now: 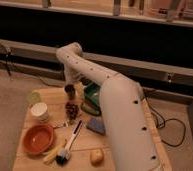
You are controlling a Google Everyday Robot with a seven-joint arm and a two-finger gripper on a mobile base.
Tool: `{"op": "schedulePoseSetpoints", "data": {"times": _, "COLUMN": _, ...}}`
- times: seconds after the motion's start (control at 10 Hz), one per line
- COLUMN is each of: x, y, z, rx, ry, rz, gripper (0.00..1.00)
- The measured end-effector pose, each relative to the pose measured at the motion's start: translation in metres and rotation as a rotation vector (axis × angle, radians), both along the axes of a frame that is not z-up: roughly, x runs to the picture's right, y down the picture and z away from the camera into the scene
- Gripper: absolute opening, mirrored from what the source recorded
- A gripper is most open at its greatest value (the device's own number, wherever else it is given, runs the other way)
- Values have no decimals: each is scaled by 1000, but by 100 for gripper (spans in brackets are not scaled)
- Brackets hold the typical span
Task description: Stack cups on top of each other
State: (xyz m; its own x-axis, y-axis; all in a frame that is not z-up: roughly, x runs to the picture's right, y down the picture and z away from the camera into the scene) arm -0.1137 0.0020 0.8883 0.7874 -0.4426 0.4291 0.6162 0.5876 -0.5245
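Observation:
A pale green cup and a white cup stand side by side near the left edge of the wooden table. My gripper hangs at the end of the white arm, over the back middle of the table, to the right of both cups. A dark, cup-like shape sits at the gripper, and I cannot tell whether it is a cup or part of the gripper. The gripper touches neither of the two pale cups.
A dark red bunch lies just below the gripper. An orange bowl, a brush, a banana, a blue sponge, a yellow fruit and a green dish crowd the table. A dark wall stands behind.

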Motion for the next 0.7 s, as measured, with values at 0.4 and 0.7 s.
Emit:
{"op": "schedulePoseSetpoints", "data": {"times": 0.4, "x": 0, "y": 11, "z": 5, "rx": -57, "ry": 36, "rz": -30, "gripper": 80}}
{"op": "schedulePoseSetpoints", "data": {"times": 0.7, "x": 5, "y": 19, "z": 10, "rx": -101, "ry": 66, "rz": -36, "gripper": 80}}
